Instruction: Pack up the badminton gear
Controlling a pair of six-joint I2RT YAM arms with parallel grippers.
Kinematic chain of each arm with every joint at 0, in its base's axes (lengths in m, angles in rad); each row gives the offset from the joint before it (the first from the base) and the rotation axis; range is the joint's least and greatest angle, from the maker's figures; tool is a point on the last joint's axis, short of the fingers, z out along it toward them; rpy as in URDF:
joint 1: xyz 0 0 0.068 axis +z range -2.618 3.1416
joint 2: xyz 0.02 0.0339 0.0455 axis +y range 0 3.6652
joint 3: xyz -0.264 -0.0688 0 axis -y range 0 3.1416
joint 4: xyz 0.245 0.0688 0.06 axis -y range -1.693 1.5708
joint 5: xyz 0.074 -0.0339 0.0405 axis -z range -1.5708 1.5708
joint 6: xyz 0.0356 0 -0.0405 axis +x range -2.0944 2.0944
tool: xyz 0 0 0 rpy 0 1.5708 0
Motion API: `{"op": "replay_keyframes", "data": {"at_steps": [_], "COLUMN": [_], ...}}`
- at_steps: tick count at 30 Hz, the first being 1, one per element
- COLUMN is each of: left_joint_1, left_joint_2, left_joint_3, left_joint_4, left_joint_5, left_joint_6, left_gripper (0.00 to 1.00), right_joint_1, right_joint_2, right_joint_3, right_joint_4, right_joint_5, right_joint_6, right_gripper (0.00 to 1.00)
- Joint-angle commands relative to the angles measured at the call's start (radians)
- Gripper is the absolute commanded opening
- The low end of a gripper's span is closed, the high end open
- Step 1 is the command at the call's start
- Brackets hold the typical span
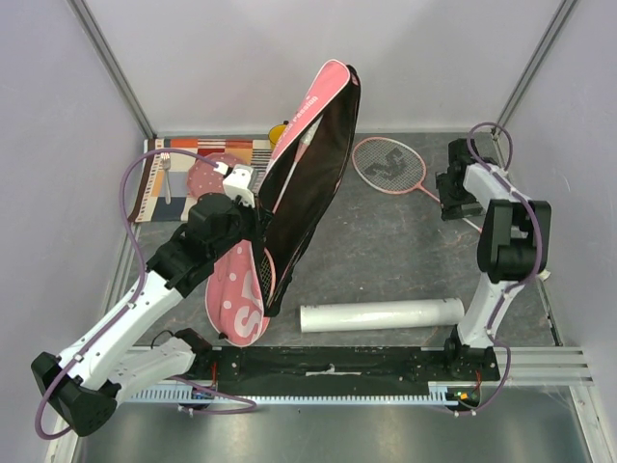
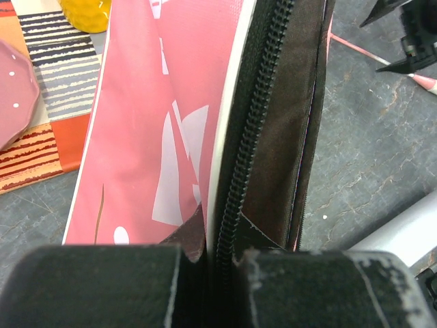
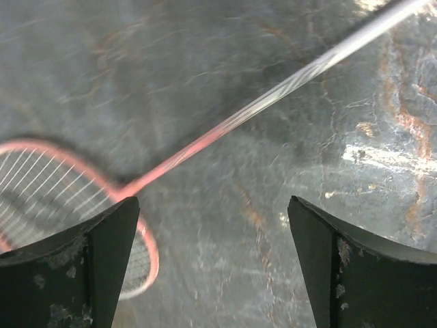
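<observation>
The pink racket bag (image 1: 307, 164) with SPORT lettering stands lifted and open, its black inside facing right; a racket handle shows inside it. My left gripper (image 1: 253, 207) is shut on the bag's zipper edge (image 2: 235, 198). A pink-framed racket (image 1: 388, 164) lies flat on the table at the back right. My right gripper (image 1: 453, 203) is open over its shaft (image 3: 273, 102), just past the racket head (image 3: 41, 198). The long white tube (image 1: 381, 315) lies in front, near the arm bases. No shuttlecocks are in view.
A striped placemat (image 1: 174, 178) with a pink dotted plate (image 1: 207, 178) and a fork lies at the back left. A yellow mug (image 2: 85, 14) stands behind the bag. Walls enclose the table on three sides.
</observation>
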Motion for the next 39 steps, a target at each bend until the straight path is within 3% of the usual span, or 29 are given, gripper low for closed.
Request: {"op": "replay_keyframes", "data": {"at_steps": [1,9,21,29,37,39], "left_joint_1": [-0.007,-0.044,-0.063,-0.072,-0.087,-0.089], "left_joint_2": [-0.018,0.013,0.008,-0.001,-0.006,-0.009], "left_joint_3": [0.012,0.023,0.023,0.026,0.029,0.03], "left_joint_4": [0.124,0.109,0.103,0.098,0.095,0.097], "left_joint_5": [0.009,-0.002,-0.023,-0.037,-0.048,-0.048], "left_joint_6": [0.01,0.019,0.026,0.036,0.042,0.045], "left_gripper": [0.02,0.02,0.02,0.02,0.02,0.02], "right_joint_1": [-0.02,-0.042,-0.056,-0.066,-0.07,-0.076], "right_joint_2": [0.098,0.17,0.258,0.35,0.397,0.417], "right_joint_3": [0.133,0.163,0.308,0.379,0.394,0.394], "right_joint_4": [-0.16,-0.164,-0.295,-0.332,-0.345,-0.35], "right_joint_5": [0.027,0.052,0.068,-0.019,-0.054,-0.102], "right_joint_6": [0.234,0.289,0.326,0.347,0.352,0.346], "right_gripper": [0.97,0.75,0.69,0.65,0.52,0.4]}}
